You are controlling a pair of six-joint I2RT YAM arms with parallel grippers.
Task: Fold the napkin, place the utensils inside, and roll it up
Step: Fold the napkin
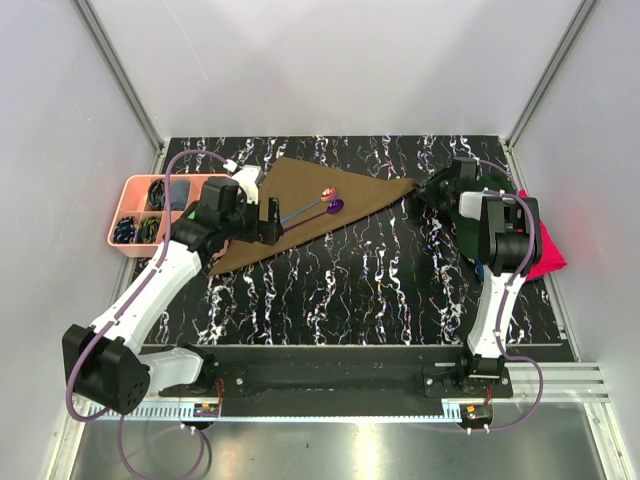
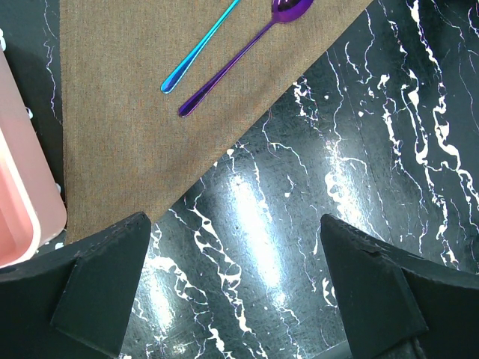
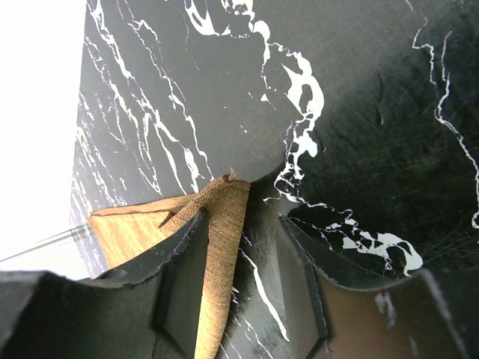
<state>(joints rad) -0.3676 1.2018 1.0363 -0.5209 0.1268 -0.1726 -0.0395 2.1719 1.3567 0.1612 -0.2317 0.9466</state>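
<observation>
The olive-brown napkin [image 1: 300,205] lies folded into a triangle on the black marbled table, its long point reaching right. Two utensils lie side by side on it: a spoon with a pinkish bowl [image 1: 327,194] and a purple spoon [image 1: 335,205], whose handles show in the left wrist view as blue [image 2: 198,48] and purple [image 2: 247,52]. My left gripper [image 1: 268,220] hovers open over the napkin's lower edge [image 2: 127,127], with only table between its fingers. My right gripper [image 1: 430,190] is at the napkin's right corner [image 3: 221,224]. The cloth leans on one finger, with a gap to the other.
A pink tray [image 1: 135,215] with small dark items sits at the left, close to the left arm. A bright red cloth [image 1: 545,255] and a dark green cap [image 1: 463,232] lie under and beside the right arm. White walls enclose the table.
</observation>
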